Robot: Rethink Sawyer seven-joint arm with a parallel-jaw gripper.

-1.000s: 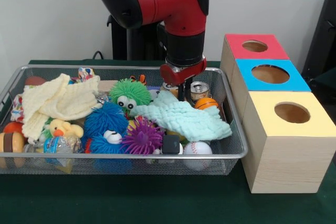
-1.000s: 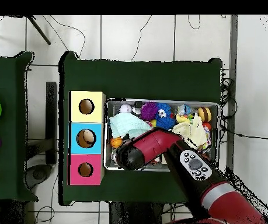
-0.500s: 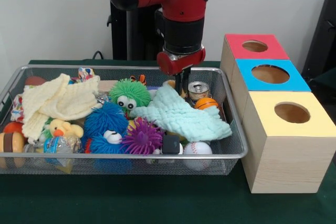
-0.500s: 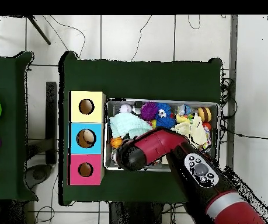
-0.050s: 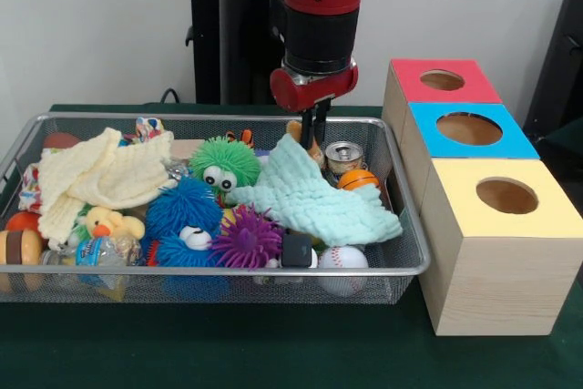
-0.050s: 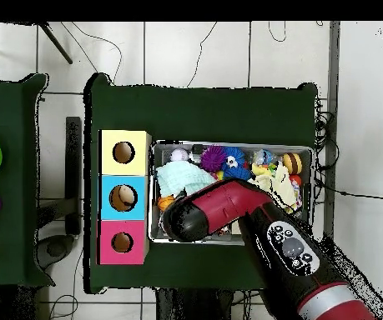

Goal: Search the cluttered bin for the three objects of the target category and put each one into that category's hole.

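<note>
Gripper fingers pinched together on the small tan toy behind the soft, waffle-textured mint cloth in the wire-mesh bin.

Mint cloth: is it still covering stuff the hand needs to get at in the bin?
Partly. The hand pinches the small tan toy behind the mint cloth, and the cloth's far corner is raised against it, but the rest drapes over the items beneath. The can, orange ball and baseball lie uncovered beside it.

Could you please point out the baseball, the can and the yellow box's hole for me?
baseball (image 5: 343, 257): front view, its white front face.
can (image 5: 345, 154): front view, its silver top.
yellow box's hole (image 5: 506, 196): front view, the opening's middle.
</note>
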